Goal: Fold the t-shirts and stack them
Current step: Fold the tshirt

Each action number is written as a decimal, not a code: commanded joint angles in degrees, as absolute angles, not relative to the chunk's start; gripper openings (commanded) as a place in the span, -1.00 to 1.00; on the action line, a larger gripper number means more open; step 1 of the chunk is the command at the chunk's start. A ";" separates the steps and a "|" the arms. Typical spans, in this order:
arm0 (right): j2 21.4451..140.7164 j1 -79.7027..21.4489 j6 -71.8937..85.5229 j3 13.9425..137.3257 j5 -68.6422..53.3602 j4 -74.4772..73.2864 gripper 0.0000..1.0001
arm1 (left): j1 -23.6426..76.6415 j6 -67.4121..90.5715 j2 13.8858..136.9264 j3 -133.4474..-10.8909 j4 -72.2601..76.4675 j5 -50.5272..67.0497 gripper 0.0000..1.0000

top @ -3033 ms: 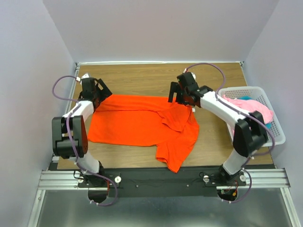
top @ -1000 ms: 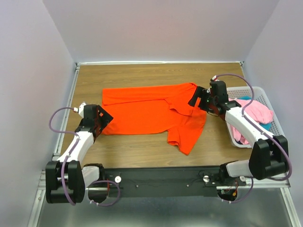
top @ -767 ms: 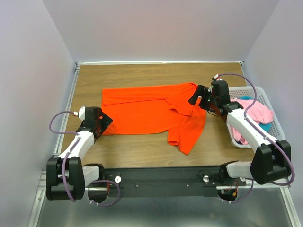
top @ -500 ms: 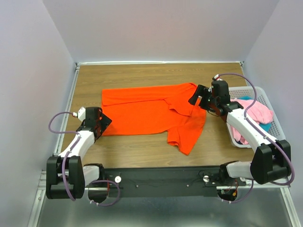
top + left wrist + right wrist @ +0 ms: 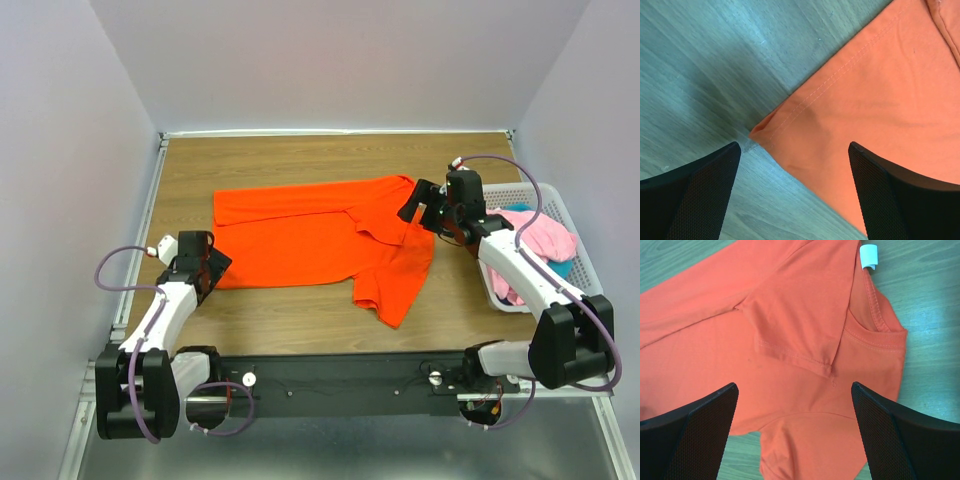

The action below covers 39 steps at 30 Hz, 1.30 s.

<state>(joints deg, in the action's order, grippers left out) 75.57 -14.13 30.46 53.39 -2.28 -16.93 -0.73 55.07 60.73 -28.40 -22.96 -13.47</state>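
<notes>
1. Evidently the first fold is already made: the orange-red t-shirt (image 5: 310, 235) lies part-folded across the middle of the desk (image 5: 300, 160), one sleeve flopped over its chest and the other trailing toward the near edge.
2. The left gripper (image 5: 205, 268) hovers over the shirt's hem corner (image 5: 762, 134) on the near-left side, jaws spread wide and holding nothing.
3. The right gripper (image 5: 418, 205) hangs above the collar (image 5: 875, 332) at the shirt's right end, jaws likewise parted and empty.
4. Next, I'd judge, each must drop and pinch its bit of cloth; the near side probably wants folding inward.
5. By my count:
   - three shirts: the orange one out, plus a pink t-shirt (image 5: 545, 235) and a sliver of teal t-shirt (image 5: 565, 266) heaped in the basket (image 5: 588, 268)
   - one basket, by the right edge
   - two grippers
</notes>
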 commanded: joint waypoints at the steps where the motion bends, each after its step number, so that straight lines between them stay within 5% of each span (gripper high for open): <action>1: 76.38 -13.80 30.85 53.26 -2.46 -16.00 1.00 | -0.70 57.04 59.50 -28.74 -25.49 -14.24 0.91; 16: 77.26 -13.89 30.94 52.91 -2.46 -16.00 1.00 | -0.62 59.33 60.29 -25.40 -22.85 -17.40 0.32; 24: 75.32 -13.80 30.50 51.59 -2.20 -16.00 1.00 | -0.62 58.62 64.50 -27.16 -21.71 -19.60 -0.50; 28: 75.06 -13.89 30.06 51.07 -3.42 -16.00 1.00 | -0.62 57.83 65.04 -27.60 -20.83 -19.95 -0.59; 32: 73.84 -13.89 28.57 50.37 -6.15 -16.00 1.00 | -0.70 56.78 64.16 -27.16 -19.78 -20.48 -1.00; 39: 69.97 -21.42 27.07 49.57 -2.40 -19.94 1.00 | -0.62 52.39 62.14 -24.61 -11.18 -16.18 -1.00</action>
